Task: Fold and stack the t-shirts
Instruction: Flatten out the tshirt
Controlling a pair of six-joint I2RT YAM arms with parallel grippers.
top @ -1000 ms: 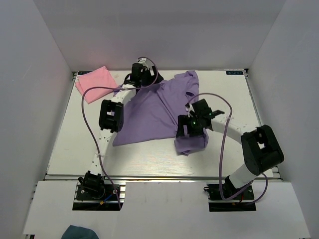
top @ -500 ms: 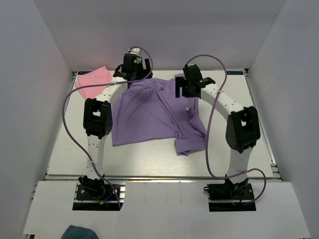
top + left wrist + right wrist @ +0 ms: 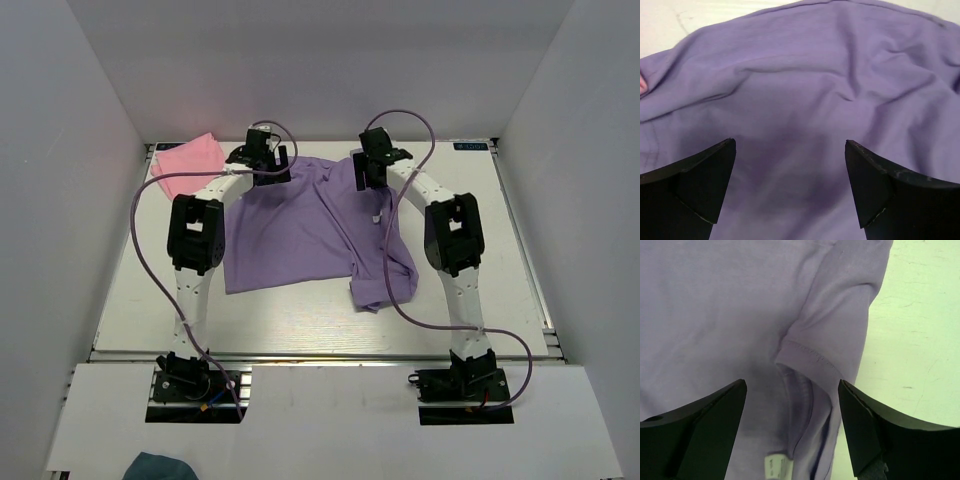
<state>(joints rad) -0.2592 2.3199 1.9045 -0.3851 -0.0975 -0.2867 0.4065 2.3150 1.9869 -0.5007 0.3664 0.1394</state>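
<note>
The lavender-purple t-shirt (image 3: pixel 300 235) lies spread and rumpled across the middle of the table, one part bunched at its front right corner. My left gripper (image 3: pixel 262 165) is open over the shirt's far left edge; in the left wrist view (image 3: pixel 790 150) only purple cloth (image 3: pixel 805 90) shows between the fingers. My right gripper (image 3: pixel 372 172) is open over the shirt's far right part. The right wrist view shows that gripper (image 3: pixel 792 387) above a folded hem and the small white neck label (image 3: pixel 777 467). The pink t-shirt (image 3: pixel 185 160) lies bunched at the far left corner.
White walls close in the table on the left, back and right. Purple cables (image 3: pixel 150 230) loop from both arms over the table. A dark teal object (image 3: pixel 160 467) lies below the front edge at lower left. Bare tabletop (image 3: pixel 920 330) lies right of the shirt.
My right arm has stretched toward the far edge. My right gripper moved from the shirt's front right part to its far right part. My left gripper shifted slightly left. The shirt now lies flatter.
</note>
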